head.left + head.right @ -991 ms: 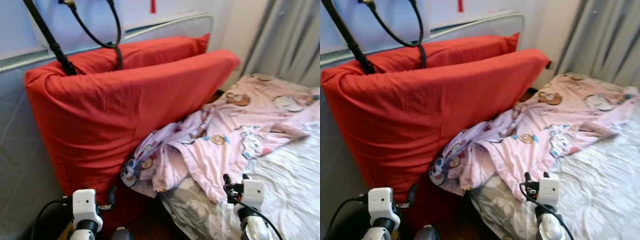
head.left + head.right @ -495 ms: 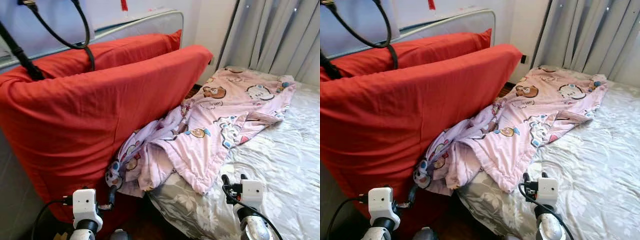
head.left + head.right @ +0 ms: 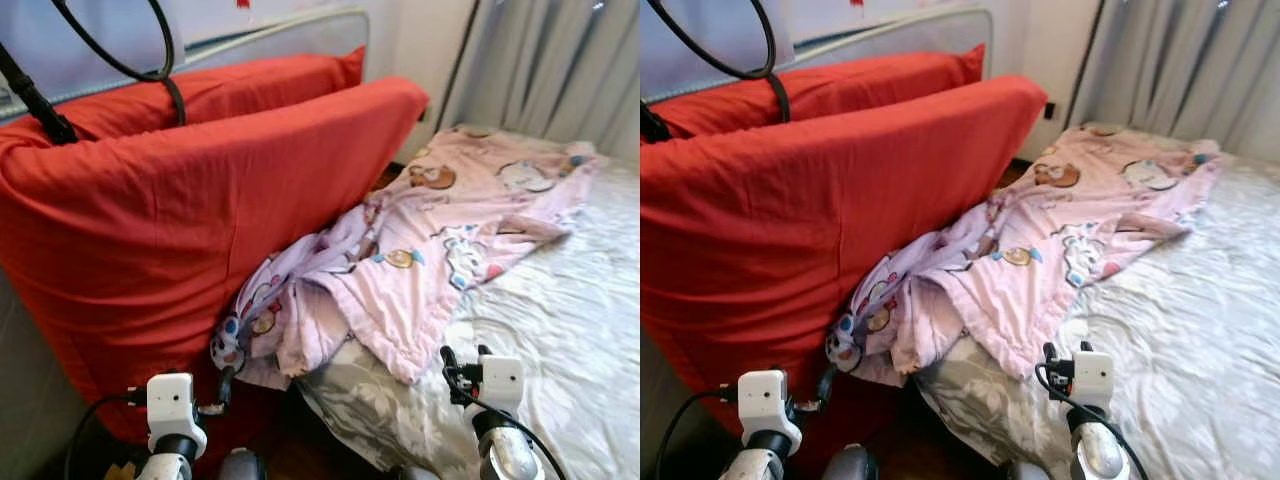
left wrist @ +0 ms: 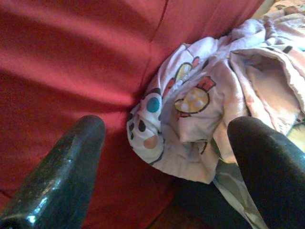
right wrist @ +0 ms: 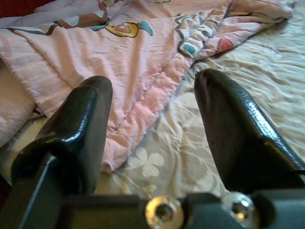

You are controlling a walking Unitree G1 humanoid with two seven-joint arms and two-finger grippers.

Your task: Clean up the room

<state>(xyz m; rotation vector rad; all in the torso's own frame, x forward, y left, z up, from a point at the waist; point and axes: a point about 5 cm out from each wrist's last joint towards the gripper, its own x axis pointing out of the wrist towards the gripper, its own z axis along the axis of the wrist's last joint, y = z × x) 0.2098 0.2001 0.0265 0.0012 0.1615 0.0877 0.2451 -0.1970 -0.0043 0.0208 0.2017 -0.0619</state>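
The pink cartoon-print blanket [image 3: 430, 255] lies rumpled across the near corner of the bed [image 3: 580, 330], its bunched end spilling off the bed's edge and pressing against the big red cushion [image 3: 200, 210] propped upright beside the bed. It looks light, limp and thin, so it should drag and drape rather than lift as one piece; the thick folded hem nearest the bed's corner, or the wadded end by the cushion, would give the firmest pinch. The left gripper [image 4: 167, 157] hangs low by the cushion, fingers spread wide around nothing, pointing at the wadded end. The right gripper [image 5: 152, 129] hovers over the bed's floral sheet, just short of the blanket's hem, also spread wide and empty. Grey curtains [image 3: 560, 60] hang beyond the bed
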